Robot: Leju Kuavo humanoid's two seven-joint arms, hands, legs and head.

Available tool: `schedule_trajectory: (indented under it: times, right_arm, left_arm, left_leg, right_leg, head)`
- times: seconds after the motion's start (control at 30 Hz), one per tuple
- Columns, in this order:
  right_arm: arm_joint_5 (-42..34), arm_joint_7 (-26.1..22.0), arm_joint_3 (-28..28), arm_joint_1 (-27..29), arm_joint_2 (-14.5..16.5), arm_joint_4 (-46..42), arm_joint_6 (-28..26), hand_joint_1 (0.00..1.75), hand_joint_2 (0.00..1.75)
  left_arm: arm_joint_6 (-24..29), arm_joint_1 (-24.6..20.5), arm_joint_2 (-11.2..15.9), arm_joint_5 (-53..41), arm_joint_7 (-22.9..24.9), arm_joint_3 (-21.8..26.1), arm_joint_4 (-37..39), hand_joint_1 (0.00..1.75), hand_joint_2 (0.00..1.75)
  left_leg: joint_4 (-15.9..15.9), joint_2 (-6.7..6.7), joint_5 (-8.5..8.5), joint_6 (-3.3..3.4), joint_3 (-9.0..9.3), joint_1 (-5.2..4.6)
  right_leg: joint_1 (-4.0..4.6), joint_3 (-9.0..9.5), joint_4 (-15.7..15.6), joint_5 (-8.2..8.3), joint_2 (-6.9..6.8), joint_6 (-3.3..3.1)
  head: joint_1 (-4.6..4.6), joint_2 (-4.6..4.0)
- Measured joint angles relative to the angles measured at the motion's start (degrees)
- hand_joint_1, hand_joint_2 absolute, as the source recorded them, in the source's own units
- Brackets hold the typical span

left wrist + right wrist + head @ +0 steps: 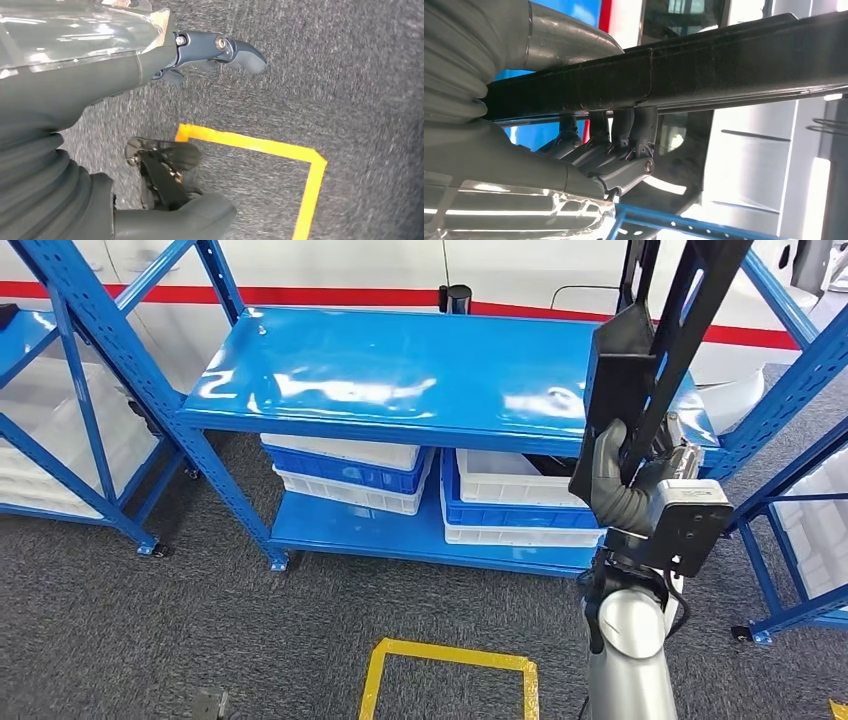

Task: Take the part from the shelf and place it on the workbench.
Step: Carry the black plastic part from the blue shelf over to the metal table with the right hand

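Across the upper middle of the head view, blue shelf (400, 370), top deck bare and glossy, free room along its front edge; blue and white crates (345, 475) stacked on the lower deck. Grey carpet floor (200, 640) below, yellow tape square (450, 675) at bottom centre. Right of frame: black part (650, 330), long bars plus a plate, held up over the shelf's right end by right robot hand (612, 475), fingers wrapped round a bar. Right wrist view shows fingers (634, 130) curled over that bar. Left wrist view: left robot hand (165, 130) over carpet, fingers spread, holding nothing. No writing readable.
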Motion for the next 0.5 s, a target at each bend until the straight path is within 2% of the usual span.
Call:
schedule_trajectory:
  times: [0.07,0.1,0.13,0.2,0.23,0.27,0.3,0.33,0.37,0.4,0.43,0.47,0.5]
  right_arm:
    - [0.0,0.0,-0.2,0.0,0.5,0.1,0.6,1.75,1.75]
    - [0.0,0.0,-0.4,-0.1,0.8,0.2,0.9,1.75,1.75]
    - [0.1,0.0,-0.5,-0.2,1.0,0.2,1.2,1.75,1.75]
    - [0.2,0.0,-0.6,-0.3,1.3,0.4,1.9,1.75,1.75]
    - [0.3,-0.1,-0.7,-0.4,1.4,0.5,2.2,1.75,1.75]
    - [0.3,-0.1,-0.9,-0.5,1.5,0.7,2.5,1.75,1.75]
    - [0.3,-0.1,-1.0,-0.6,1.5,0.8,2.7,1.75,1.75]
    - [0.3,-0.1,-1.1,-0.7,1.5,0.9,2.9,1.75,1.75]
    - [0.4,-0.1,-1.2,-0.7,1.5,1.0,3.0,1.75,1.75]
    - [0.4,-0.1,-1.4,-0.7,1.5,1.1,3.1,1.75,1.75]
    - [0.5,-0.1,-1.5,-0.6,1.5,1.2,3.2,1.75,1.75]
    - [0.6,-0.1,-1.7,-0.6,1.5,1.3,3.3,1.75,1.75]
    - [0.7,-0.2,-1.9,-0.6,1.5,1.3,3.3,1.75,1.75]
  left_arm:
    - [-1.2,-0.4,0.0,-0.8,-0.6,-0.5,-0.1,0.0,1.75]
    - [-1.9,-0.5,-0.1,-1.0,-0.8,-0.8,-0.1,0.0,1.75]
    - [-2.7,-0.7,-0.1,-1.1,-0.9,-1.0,-0.1,0.0,1.75]
    - [-5.1,-0.8,-0.3,-1.6,-0.7,-1.3,-0.1,0.0,1.75]
    - [-6.6,-0.9,-0.4,-2.1,-0.4,-1.7,-0.1,0.0,1.75]
    - [-8.1,-1.0,-0.5,-2.7,0.0,-2.1,-0.1,0.0,1.75]
    - [-9.4,-1.0,-0.6,-3.2,0.3,-2.5,-0.1,0.0,1.75]
    - [-10.4,-1.0,-0.7,-3.7,0.5,-2.9,-0.1,0.0,1.75]
    - [-11.2,-1.0,-0.8,-3.9,0.9,-3.3,-0.1,0.0,1.75]
    - [-11.9,-1.0,-1.0,-4.1,1.2,-3.7,-0.1,0.0,1.75]
    - [-12.4,-1.0,-1.2,-4.2,1.6,-3.9,-0.1,0.0,1.75]
    - [-12.7,-1.0,-1.4,-4.2,2.0,-4.1,0.0,0.0,1.75]
    - [-12.9,-1.0,-1.6,-4.2,2.2,-4.2,0.0,0.0,1.75]
  left_leg:
    - [-7.7,-0.19,0.51,0.07,5.59,0.06]
    - [-10.1,-0.31,0.16,0.29,7.04,-0.07]
    - [-11.1,-0.42,-0.18,0.65,7.46,-0.32]
    - [-11.4,-0.29,0.61,1.91,6.78,-0.65]
    - [-11.5,-0.14,1.27,2.68,6.28,-0.71]
    - [-11.7,0.02,2.04,3.38,5.63,-0.7]
    - [-11.8,0.16,2.81,3.92,4.85,-0.69]
    - [-11.8,0.19,3.49,4.2,3.95,-0.79]
    - [-11.8,0.23,4.17,4.33,3.07,-0.88]
    - [-11.8,0.25,4.83,4.37,2.19,-0.98]
    - [-11.7,0.27,5.5,4.34,1.33,-1.06]
    - [-11.7,0.27,6.14,4.26,0.52,-1.13]
    - [-11.7,0.26,6.77,4.14,-0.22,-1.19]
  right_leg:
    - [-0.01,-1.05,0.6,0.61,0.0,0.74]
    - [0.05,-1.31,0.7,0.94,-0.03,1.2]
    - [0.11,-1.48,0.7,1.32,-0.06,1.67]
    - [0.06,-1.83,0.7,2.01,-0.07,2.59]
    - [0.02,-2.46,1.3,1.46,-0.03,2.68]
    - [-0.01,-3.44,2.9,-0.03,0.02,2.54]
    - [-0.07,-4.72,5.7,-2.33,0.06,2.21]
    - [-0.04,-6.1,9.6,-4.93,0.1,1.9]
    - [-0.01,-7.15,13.6,-6.99,0.13,1.85]
    - [0.02,-7.58,16.6,-8.07,0.14,2.06]
    - [0.08,-7.01,17.9,-8.1,0.15,2.45]
    - [0.18,-5.28,16.8,-7.29,0.15,2.89]
    - [0.24,-2.55,13.8,-6.19,0.15,3.17]
  head:
    - [0.02,0.0]
    - [0.07,0.0]
    - [0.11,0.0]
    - [0.22,0.0]
    - [0.27,0.0]
    - [0.41,0.0]
    - [0.49,0.0]
    - [0.58,0.0]
    - [0.65,0.0]
    - [0.63,0.0]
    - [0.64,0.0]
    - [0.65,0.0]
    - [0.64,0.0]
